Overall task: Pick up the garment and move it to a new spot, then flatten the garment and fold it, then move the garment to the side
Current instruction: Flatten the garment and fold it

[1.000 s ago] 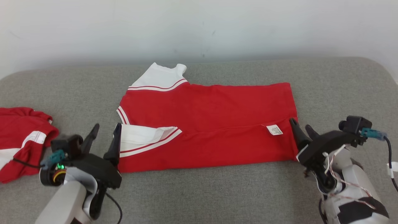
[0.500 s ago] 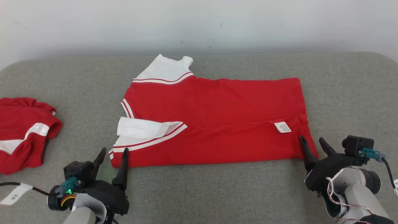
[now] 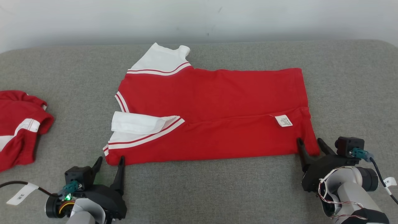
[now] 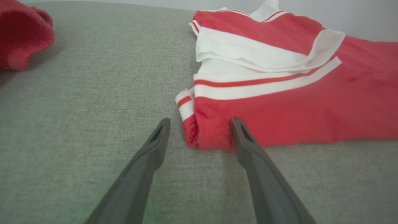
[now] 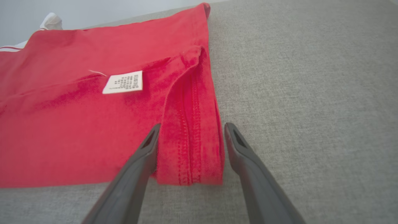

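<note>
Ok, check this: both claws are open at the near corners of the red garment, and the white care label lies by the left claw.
The label's side is wrong: the white care label lies by the right claw, not the left claw, as the head view shows. Both claws are open at the near corners of the red garment.

Left claw [image 4: 199, 121] spread wide — garment [image 4: 279, 105] corner sits inside.
</note>
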Tool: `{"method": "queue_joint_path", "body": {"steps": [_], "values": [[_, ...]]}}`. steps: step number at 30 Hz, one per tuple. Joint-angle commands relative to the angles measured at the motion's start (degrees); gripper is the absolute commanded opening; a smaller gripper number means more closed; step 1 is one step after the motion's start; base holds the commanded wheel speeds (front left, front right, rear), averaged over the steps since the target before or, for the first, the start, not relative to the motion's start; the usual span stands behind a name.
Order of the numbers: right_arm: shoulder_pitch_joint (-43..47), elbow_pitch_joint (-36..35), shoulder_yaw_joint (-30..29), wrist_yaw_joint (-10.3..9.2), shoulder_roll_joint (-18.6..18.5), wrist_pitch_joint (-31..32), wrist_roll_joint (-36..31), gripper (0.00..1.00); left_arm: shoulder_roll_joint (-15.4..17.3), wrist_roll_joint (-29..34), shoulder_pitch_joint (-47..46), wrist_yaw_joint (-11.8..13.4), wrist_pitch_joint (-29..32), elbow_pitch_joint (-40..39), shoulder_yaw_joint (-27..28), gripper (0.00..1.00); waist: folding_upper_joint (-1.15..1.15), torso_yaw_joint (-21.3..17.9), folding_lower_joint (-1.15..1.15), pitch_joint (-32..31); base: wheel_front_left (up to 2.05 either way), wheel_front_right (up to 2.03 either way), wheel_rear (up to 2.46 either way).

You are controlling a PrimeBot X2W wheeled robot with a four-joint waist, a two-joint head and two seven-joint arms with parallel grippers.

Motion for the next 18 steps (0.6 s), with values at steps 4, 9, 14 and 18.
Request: {"method": "queue_joint_path", "body": {"steps": [4, 9, 14, 18], "values": [[-1.6, 3.5, 0.3, 0.09, -0.6, -1.8, -2.2, 0.82, -1.1, 0.3, -0.9, -0.4, -0.1, 2.6, 1.1, 1.00, -0.01, 0.3, 0.00, 0.5, 0.00, 0.00, 0.00], [-2.3, 7.9, -0.4, 0.08, 0.3, -2.9, -1.8, 0.00, -2.1, 0.3, -1.7, -1.0, -0.1, 5.4, 1.8, 0.00, -0.01, 0.6, 0.00, 0.2, 0.00, 0.00, 0.00], [-1.7, 10.1, -1.2, 0.07, 0.8, -5.3, 0.2, 0.00, -2.1, 1.1, -0.7, -1.4, -0.1, 5.3, 2.4, 0.00, -0.01, 0.9, 0.00, -1.5, 0.00, 0.00, 0.00], [0.6, 10.0, -0.6, 0.07, 0.7, -7.7, 2.5, 0.00, -1.8, 1.6, 1.8, -1.7, -0.1, 3.0, 3.5, 0.00, -0.01, 1.2, 0.00, -4.0, 0.00, 0.00, 0.00]]}}
